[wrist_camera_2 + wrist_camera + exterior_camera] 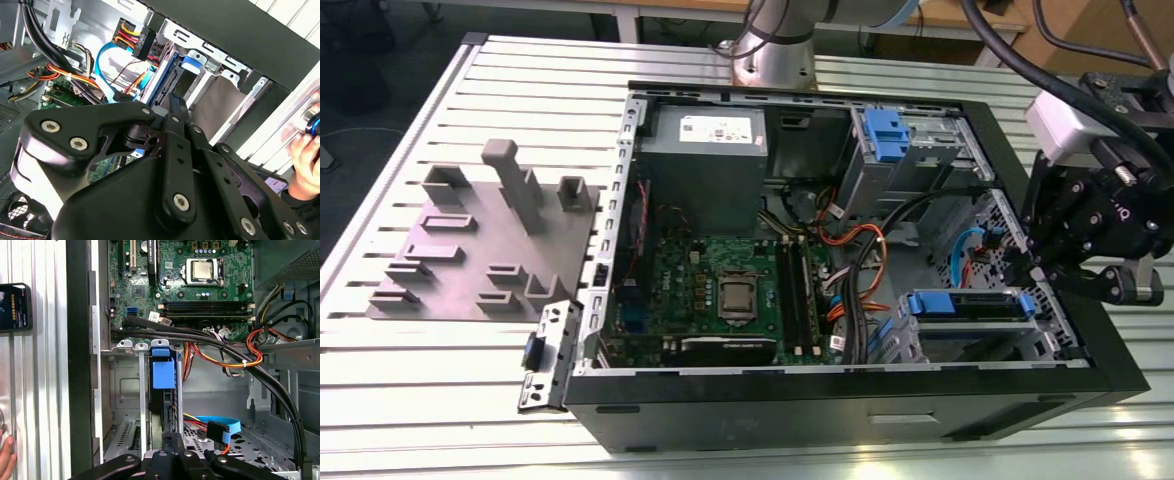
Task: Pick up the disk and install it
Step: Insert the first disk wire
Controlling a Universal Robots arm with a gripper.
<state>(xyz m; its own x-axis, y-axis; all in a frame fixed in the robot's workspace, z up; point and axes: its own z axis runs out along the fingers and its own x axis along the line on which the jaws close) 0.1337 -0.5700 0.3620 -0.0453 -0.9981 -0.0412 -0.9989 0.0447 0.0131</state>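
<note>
Slatted metal tabletop [427,130] carries an open black computer case [854,400]. At the case's four o'clock corner in the exterior view, the disk [970,305], framed in blue, sits on edge in the grey drive cage [1014,340], apparently already slotted home. Directly beside it at three o'clock, the black gripper [1067,275] hovers with fingers drawn narrow, holding nothing. Orange and black cables [854,270] drape nearby.

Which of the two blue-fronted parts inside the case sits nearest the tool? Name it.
The disk in its blue carrier, directly beside the tool; the other blue tab sits well away from it.
</note>
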